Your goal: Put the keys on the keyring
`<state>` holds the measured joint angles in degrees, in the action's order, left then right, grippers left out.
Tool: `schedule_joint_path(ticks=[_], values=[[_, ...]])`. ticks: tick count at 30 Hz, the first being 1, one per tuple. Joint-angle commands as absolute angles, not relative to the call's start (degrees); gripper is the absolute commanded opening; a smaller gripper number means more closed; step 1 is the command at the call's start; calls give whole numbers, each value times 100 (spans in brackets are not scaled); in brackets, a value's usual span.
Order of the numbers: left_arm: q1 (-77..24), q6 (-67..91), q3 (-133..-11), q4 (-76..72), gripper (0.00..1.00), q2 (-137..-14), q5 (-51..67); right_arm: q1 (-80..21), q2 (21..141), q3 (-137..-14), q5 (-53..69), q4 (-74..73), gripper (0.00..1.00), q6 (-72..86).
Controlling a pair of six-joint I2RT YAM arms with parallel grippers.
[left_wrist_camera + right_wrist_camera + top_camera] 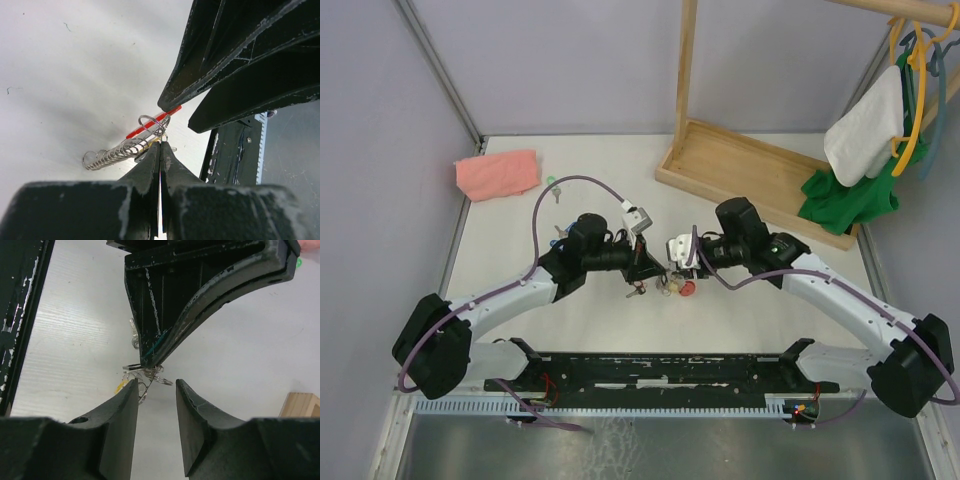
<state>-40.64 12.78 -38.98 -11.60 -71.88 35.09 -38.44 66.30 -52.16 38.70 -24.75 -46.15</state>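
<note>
The keyring is held up above mid-table by my left gripper: a silver coiled-wire loop (112, 155) joined to a thin red piece (152, 122), with its red part showing in the top view (687, 288). My left gripper (160, 144) is shut, its tips pinching the wire rings at the coil's end, also seen in the right wrist view (159, 371). A yellow-tagged key (120, 388) hangs at that cluster. My right gripper (155, 382) is open and empty, its tips just short of the rings, facing the left fingers (175, 305). A green-tagged key (553, 185) lies far left.
A pink cloth (498, 173) lies at the back left. A wooden rack base (760, 175) stands at the back right with green and white cloths (865, 140) hanging. A small blue thing (558, 229) sits by the left arm. A black rail (660, 368) runs along the near edge.
</note>
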Motion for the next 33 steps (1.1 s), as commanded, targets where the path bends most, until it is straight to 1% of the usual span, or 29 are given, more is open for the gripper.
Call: schedule_joint_path(ticks=[1, 7, 16, 19, 23, 30, 33], values=[[-4096, 804, -4267, -1012, 3, -7064, 3721, -3816, 6848, -5745, 4219, -3167, 45, -5741], [-4130, 580, -4438, -817, 3, -7084, 3819, -3818, 7218, -6134, 4089, -3714, 45, -6720], [-4157, 470, -4508, -721, 3, -7084, 3808, -3830, 7416, -6190, 4026, -3916, 40, -7015], [-4159, 474, -4517, -721, 3, -7084, 3789, -3824, 7371, -6187, 3977, -4014, 34, -6999], [-4159, 492, -4525, -721, 3, -7093, 3797, -3830, 7339, -6163, 3981, -3984, 24, -6930], [-4165, 508, -4513, -721, 3, -7086, 3813, -3826, 7382, -6136, 4130, -3847, 13, -6761], [-4163, 554, -4464, -722, 3, -7061, 3786, -3829, 7315, -6084, 4104, -3702, 2, -6538]])
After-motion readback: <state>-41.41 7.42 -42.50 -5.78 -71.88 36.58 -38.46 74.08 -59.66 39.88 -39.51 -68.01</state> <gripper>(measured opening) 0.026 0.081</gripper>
